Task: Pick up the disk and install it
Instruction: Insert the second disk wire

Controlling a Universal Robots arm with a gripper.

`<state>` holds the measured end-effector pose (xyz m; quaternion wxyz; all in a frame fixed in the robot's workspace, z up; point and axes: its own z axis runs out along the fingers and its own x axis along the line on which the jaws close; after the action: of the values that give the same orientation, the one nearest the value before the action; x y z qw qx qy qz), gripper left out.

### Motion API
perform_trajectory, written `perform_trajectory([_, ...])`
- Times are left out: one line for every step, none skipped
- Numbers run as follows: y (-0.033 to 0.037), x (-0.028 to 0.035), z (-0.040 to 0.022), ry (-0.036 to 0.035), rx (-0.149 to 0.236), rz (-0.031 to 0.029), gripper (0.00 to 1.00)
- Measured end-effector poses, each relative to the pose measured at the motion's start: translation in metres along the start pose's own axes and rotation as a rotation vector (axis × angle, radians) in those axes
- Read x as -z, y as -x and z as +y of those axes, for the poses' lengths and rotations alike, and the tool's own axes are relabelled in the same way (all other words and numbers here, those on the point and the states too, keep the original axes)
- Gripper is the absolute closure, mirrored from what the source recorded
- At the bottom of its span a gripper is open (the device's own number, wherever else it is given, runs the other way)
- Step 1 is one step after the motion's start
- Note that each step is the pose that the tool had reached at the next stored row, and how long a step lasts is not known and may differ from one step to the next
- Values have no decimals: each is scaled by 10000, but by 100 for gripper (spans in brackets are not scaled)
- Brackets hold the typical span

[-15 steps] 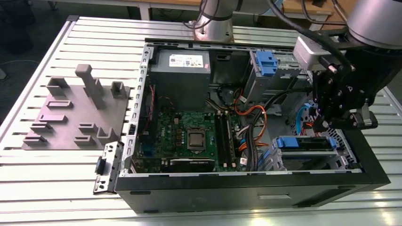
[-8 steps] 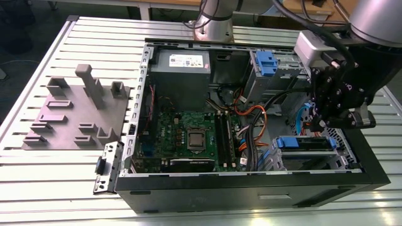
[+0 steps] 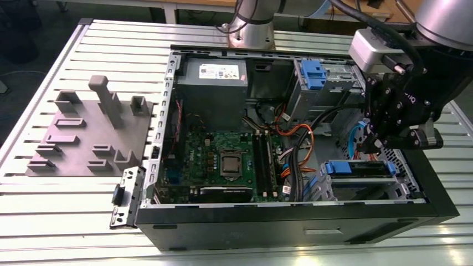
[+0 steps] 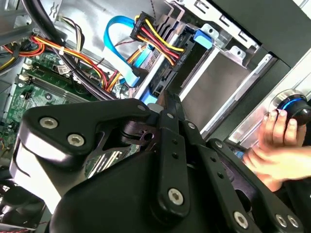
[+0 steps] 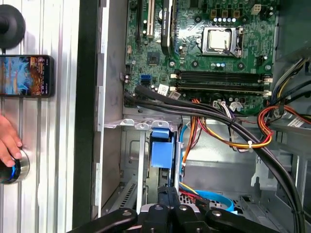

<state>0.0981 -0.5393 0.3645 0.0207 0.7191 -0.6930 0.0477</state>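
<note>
Open black desktop computer case lies on its side on the slotted aluminium bench. The black linkage hand hangs over the drive cage in the corner on the exterior view's right.

The disk, a flat silver-grey drive with blue plastic rails, sits low in that cage, just below the hand and slightly toward the green motherboard. Its long blue edge runs across the cage, pointing at the motherboard. I judge it to be seated in the bay or nearly so, but the depth is not clear.

Hand state: in the first wrist view the fingertips are drawn together with nothing visible between them. They sit just short of the disk's blue end and in line with its long axis. I cannot tell whether they touch it.

What differs between views:
- The exterior view gives the hand's height over the cage.
- The second wrist view puts the hand close to the red-yellow-black cable bundle and the light blue ribbon cable — tight clearance.
- Both wrist views show a person's hand on a blue-ringed round knob outside the case.
- A phone with a lit screen lies on the bench, well apart from the work.
</note>
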Motion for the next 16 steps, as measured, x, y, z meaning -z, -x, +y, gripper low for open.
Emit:
perform_trajectory([0, 0, 0, 9, 1, 0, 89])
perform_trajectory([0, 0, 0, 11, 1, 0, 89])
perform_trajectory([0, 0, 0, 13, 1, 0, 89])
perform_trajectory([0, 0, 0, 14, 1, 0, 89])
perform_trajectory([0, 0, 0, 16, 1, -1, 89])
perform_trajectory([0, 0, 0, 18, 1, -1, 89])
perform_trajectory([0, 0, 0, 19, 1, -1, 89])
perform_trajectory([0, 0, 0, 21, 1, -1, 89])
perform_trajectory([0, 1, 0, 21, 2, 0, 89])
perform_trajectory([-1, 3, 0, 21, 2, 0, 89])
perform_trajectory([0, 10, -1, 22, 2, 2, 89])
perform_trajectory([0, 19, -1, 21, 2, 1, 89])
perform_trajectory([-1, 31, -1, 21, 2, -1, 89])
perform_trajectory([-2, 45, -2, 21, 2, -1, 89])
perform_trajectory([0, 58, -3, 21, 3, -1, 89])
perform_trajectory([6, 64, -3, 21, 3, -3, 89])
